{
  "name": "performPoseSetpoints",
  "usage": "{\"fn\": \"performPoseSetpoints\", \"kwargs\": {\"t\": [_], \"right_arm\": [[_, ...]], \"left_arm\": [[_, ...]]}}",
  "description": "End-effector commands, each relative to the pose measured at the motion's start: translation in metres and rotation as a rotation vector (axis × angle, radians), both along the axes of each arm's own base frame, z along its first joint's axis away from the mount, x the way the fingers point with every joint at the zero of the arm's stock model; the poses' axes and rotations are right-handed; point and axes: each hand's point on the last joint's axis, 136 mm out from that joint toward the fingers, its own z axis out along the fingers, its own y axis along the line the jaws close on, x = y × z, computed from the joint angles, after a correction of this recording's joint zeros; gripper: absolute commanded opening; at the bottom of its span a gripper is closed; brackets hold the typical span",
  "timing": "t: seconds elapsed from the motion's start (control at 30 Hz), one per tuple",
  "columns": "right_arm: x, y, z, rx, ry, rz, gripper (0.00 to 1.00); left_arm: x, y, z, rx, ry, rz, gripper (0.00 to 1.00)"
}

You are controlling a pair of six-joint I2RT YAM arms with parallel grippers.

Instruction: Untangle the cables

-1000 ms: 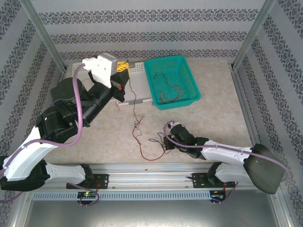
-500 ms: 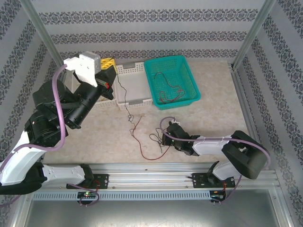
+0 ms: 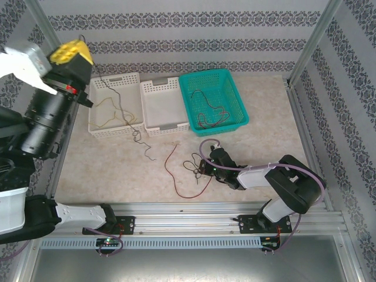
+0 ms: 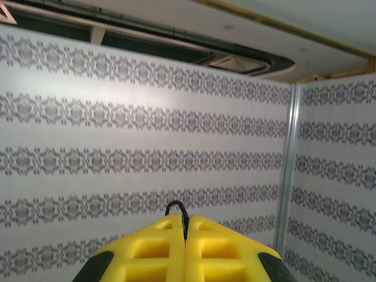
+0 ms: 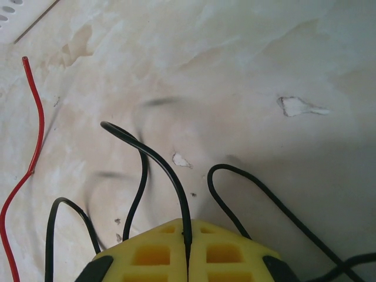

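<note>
Along the bottom of the overhead view, a metal rail [image 3: 188,211] carries both arm bases. Just beyond it, on the beige marbled tabletop [image 3: 264,141], which is scuffed and chipped in the wrist view, the right gripper [image 3: 203,168] lies low at lower centre, clenched on a black cable [image 5: 167,170] that loops beside a loose red cable [image 3: 174,176]. Farther back stand two white baskets [image 3: 161,126] and a teal basket [image 3: 238,97]; the left one holds a yellow cable [image 3: 106,106], the teal one dark and red cables [image 3: 211,114]. At upper left the raised left gripper [image 3: 75,51] pinches a dark cable [image 3: 139,143] trailing down to the table. Patterned wallpaper and metal posts enclose everything.
</note>
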Motion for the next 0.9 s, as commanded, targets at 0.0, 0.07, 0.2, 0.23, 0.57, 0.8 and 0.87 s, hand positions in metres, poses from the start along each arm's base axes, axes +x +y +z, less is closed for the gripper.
{"fn": "performPoseSetpoints", "kwargs": {"t": [0.0, 0.07, 0.2, 0.23, 0.57, 0.8, 0.87], "right_arm": [[-0.025, -0.04, -0.057, -0.184, 0.168, -0.057, 0.0], [-0.025, -0.04, -0.057, -0.186, 0.168, -0.053, 0.0], [-0.026, -0.038, -0.058, -0.185, 0.167, -0.048, 0.0], [-0.027, -0.038, -0.059, -0.185, 0.169, -0.045, 0.0], [-0.025, -0.031, -0.053, -0.16, 0.149, -0.022, 0.0], [-0.022, -0.027, -0.045, -0.164, 0.13, 0.006, 0.0], [-0.021, -0.027, -0.043, -0.169, 0.124, 0.011, 0.0]], "left_arm": [[0.014, -0.028, 0.006, 0.106, -0.046, 0.014, 0.0], [0.015, -0.035, 0.014, 0.116, -0.09, 0.019, 0.0], [0.022, -0.047, 0.028, 0.155, -0.172, 0.075, 0.0], [0.023, -0.05, 0.031, 0.159, -0.194, 0.082, 0.0], [0.052, -0.084, 0.03, 0.233, -0.274, 0.123, 0.0], [0.097, -0.073, 0.014, 0.187, -0.207, 0.144, 0.0], [0.108, -0.071, 0.009, 0.177, -0.184, 0.148, 0.0]]}}
